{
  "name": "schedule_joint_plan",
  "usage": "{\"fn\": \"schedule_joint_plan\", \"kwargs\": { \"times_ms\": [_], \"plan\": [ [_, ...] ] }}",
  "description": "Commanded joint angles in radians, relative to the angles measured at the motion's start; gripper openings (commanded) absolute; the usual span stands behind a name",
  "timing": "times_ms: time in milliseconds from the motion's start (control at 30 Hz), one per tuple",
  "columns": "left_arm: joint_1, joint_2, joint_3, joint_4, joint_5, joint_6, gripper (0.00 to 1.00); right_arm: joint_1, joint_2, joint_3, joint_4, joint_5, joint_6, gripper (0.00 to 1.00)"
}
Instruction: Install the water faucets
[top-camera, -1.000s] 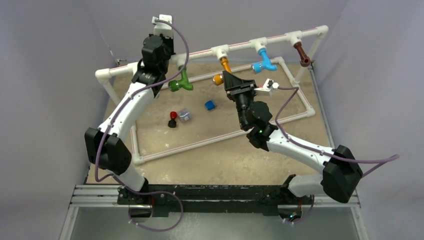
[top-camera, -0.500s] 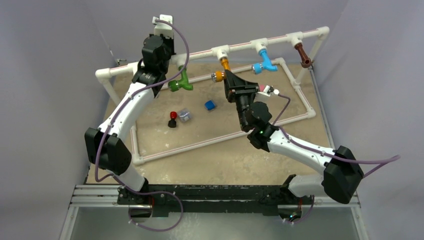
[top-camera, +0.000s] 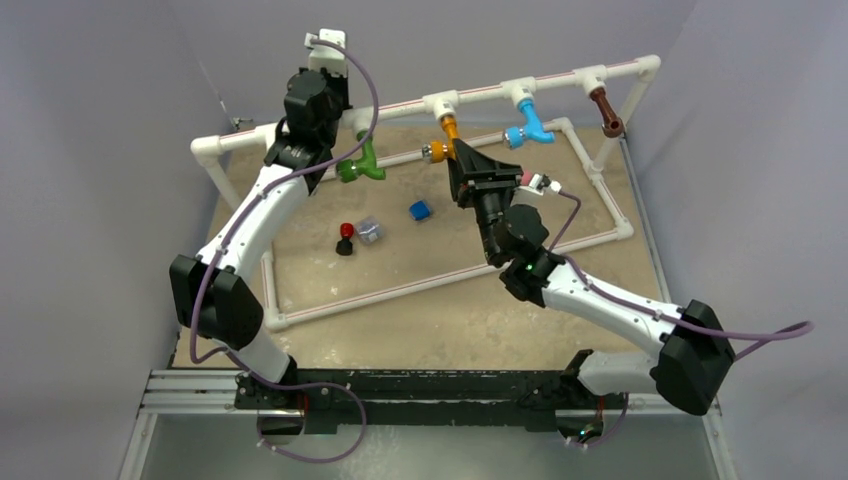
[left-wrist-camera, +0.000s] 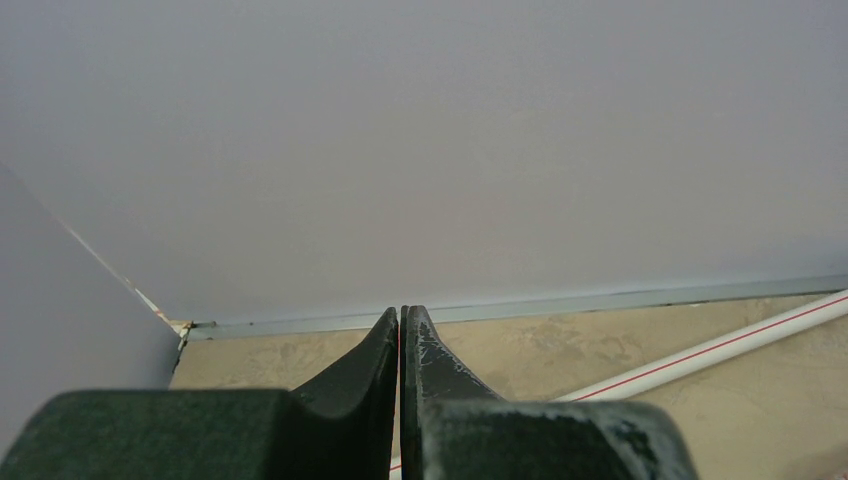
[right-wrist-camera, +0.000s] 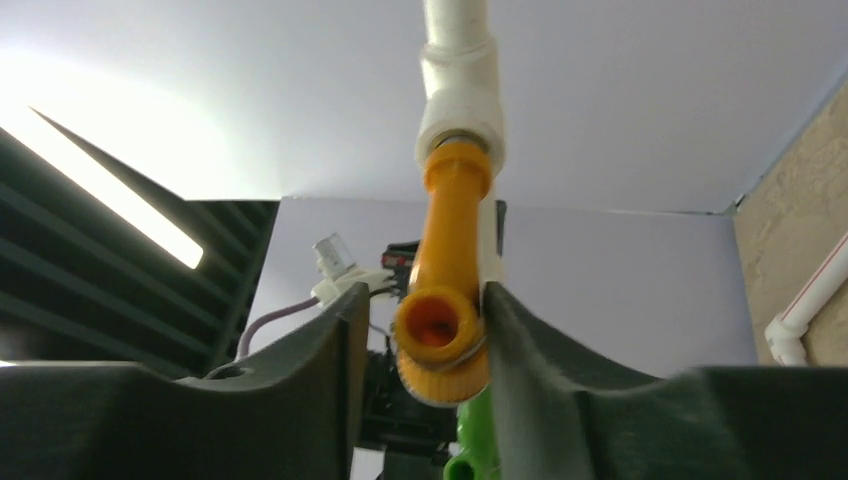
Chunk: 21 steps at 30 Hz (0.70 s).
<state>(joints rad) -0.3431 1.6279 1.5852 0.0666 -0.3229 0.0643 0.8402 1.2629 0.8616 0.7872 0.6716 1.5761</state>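
Observation:
Four water faucets hang from tees on the raised white pipe rail (top-camera: 480, 92): green (top-camera: 360, 166), orange (top-camera: 446, 138), blue (top-camera: 527, 128) and brown (top-camera: 605, 110). My right gripper (top-camera: 452, 155) (right-wrist-camera: 425, 295) stands around the orange faucet's (right-wrist-camera: 440, 320) ridged spout end. Its jaws are open: one finger rests against the collar, and a gap shows on the other side. The green faucet (right-wrist-camera: 480, 440) shows blurred behind. My left gripper (left-wrist-camera: 401, 312) is shut on nothing and points at the back wall, above the rail's left end. Its fingers are hidden in the top view.
On the tan table lie a red-and-black piece (top-camera: 345, 238), a clear cube (top-camera: 369, 231) and a blue cube (top-camera: 420, 210), inside a flat white pipe frame (top-camera: 400, 285). Grey walls close in at the back and on both sides.
My right wrist has turned and risen a little at the orange faucet, whose spout end swung up and left. The right jaws have widened off it. The left arm has not moved.

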Motion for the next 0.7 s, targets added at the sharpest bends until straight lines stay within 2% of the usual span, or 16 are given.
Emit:
{"fn": "schedule_joint_plan", "kwargs": {
  "times_ms": [0, 100, 200, 467, 667],
  "plan": [
    [0.006, 0.059, -0.043, -0.136, 0.01, -0.003, 0.01, 0.02, -0.077, 0.032, 0.052, 0.022, -0.014, 0.56],
    [0.006, 0.059, -0.043, -0.136, 0.01, -0.003, 0.01, 0.02, -0.081, 0.033, 0.038, 0.016, -0.061, 0.68],
    [0.006, 0.062, -0.042, -0.136, 0.008, -0.004, 0.01, 0.02, -0.093, 0.021, 0.019, 0.001, -0.098, 0.73],
    [0.006, 0.062, -0.042, -0.138, 0.01, -0.005, 0.01, 0.02, -0.168, -0.005, -0.059, -0.048, -0.258, 0.78],
    [0.006, 0.064, -0.042, -0.139, 0.01, -0.007, 0.01, 0.02, -0.268, -0.005, -0.162, -0.065, -0.477, 0.8]
  ]
}}
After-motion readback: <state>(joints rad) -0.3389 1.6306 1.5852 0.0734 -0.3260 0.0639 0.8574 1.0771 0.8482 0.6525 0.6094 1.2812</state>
